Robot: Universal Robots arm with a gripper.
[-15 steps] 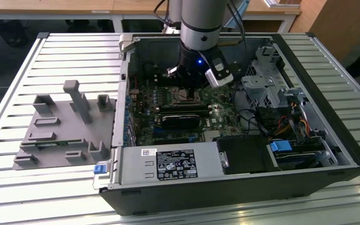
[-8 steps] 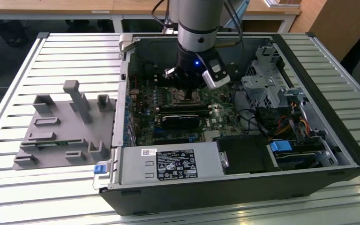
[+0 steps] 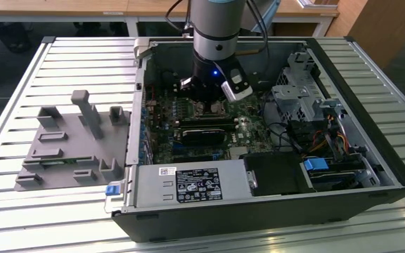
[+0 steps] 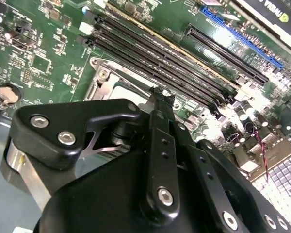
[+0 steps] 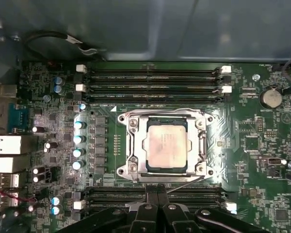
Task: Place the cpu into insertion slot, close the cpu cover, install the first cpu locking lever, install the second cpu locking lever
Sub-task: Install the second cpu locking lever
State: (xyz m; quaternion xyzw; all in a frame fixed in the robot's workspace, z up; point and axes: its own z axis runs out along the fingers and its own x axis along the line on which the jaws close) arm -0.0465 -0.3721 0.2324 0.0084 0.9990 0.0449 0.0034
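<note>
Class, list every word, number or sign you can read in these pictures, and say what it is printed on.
Power supply label: print too small to read.
Motherboard markings: too small to read.
cpu top: faint print, unreadable.
Graphics card lettering: cut off at the edge.
Part of "NVIDIA" can be read on the graphics card.

arm (image 3: pixel 215 31) over open computer case (image 3: pixel 343 174), grey fixture (image 3: pixel 72 147) beside
</note>
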